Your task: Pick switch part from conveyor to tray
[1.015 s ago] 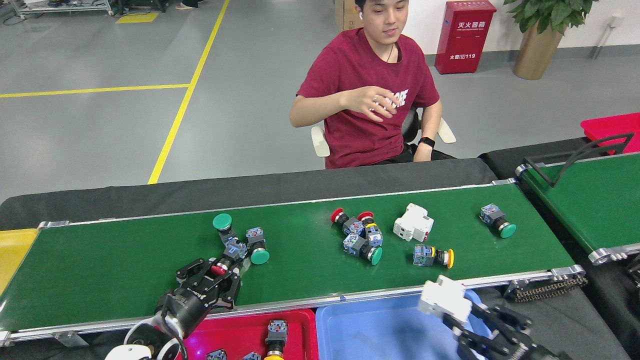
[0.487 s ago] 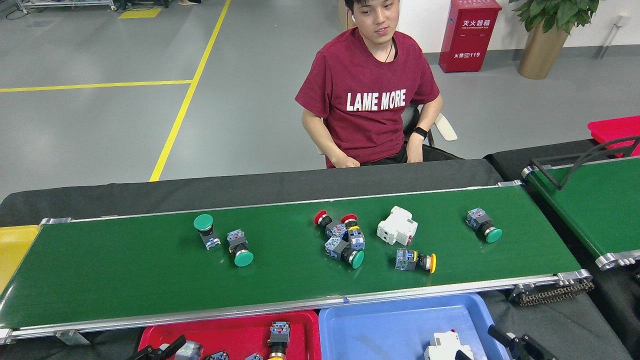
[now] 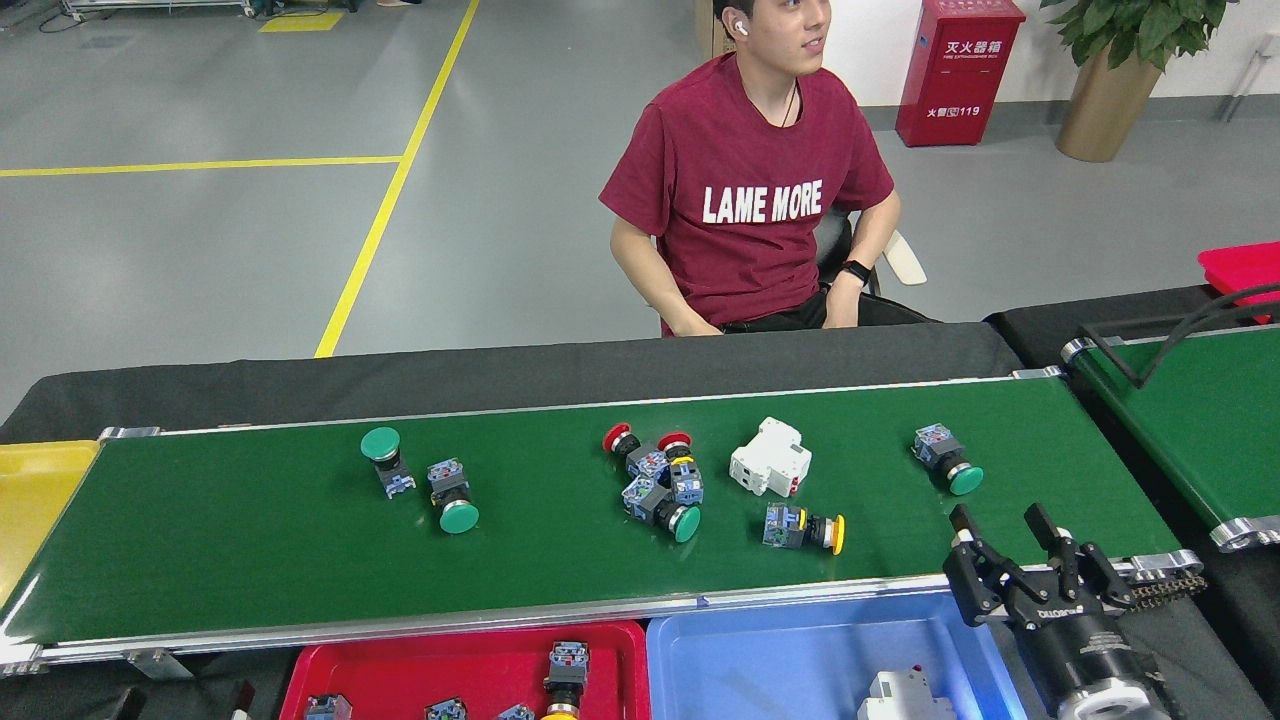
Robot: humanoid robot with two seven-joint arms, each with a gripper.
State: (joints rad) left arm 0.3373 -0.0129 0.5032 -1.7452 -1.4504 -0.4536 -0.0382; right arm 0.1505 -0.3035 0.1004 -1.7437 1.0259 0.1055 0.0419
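Your right gripper (image 3: 1003,523) hangs over the near rail of the conveyor (image 3: 250,540) at its right end, fingers spread apart and empty; your left gripper's fingertips just show at the bottom left edge of the view. On the belt, take the white breaker block (image 3: 770,457) as your landmark: just left of it sits a cluster of three push-button switches (image 3: 656,478), two red-capped, one green, touching one another; just in front of the block lies a yellow-capped switch (image 3: 803,527) on its side; well to its right lies a green-capped switch (image 3: 946,461), near your open fingers; far to its left stand two more green-capped switches (image 3: 420,477), close together. Nearer you than the block, past the rail, a blue tray (image 3: 780,660) holds one white block (image 3: 905,695); the red tray (image 3: 470,670) beside it holds several switches. A person in a red shirt (image 3: 760,200) sits behind the belt.
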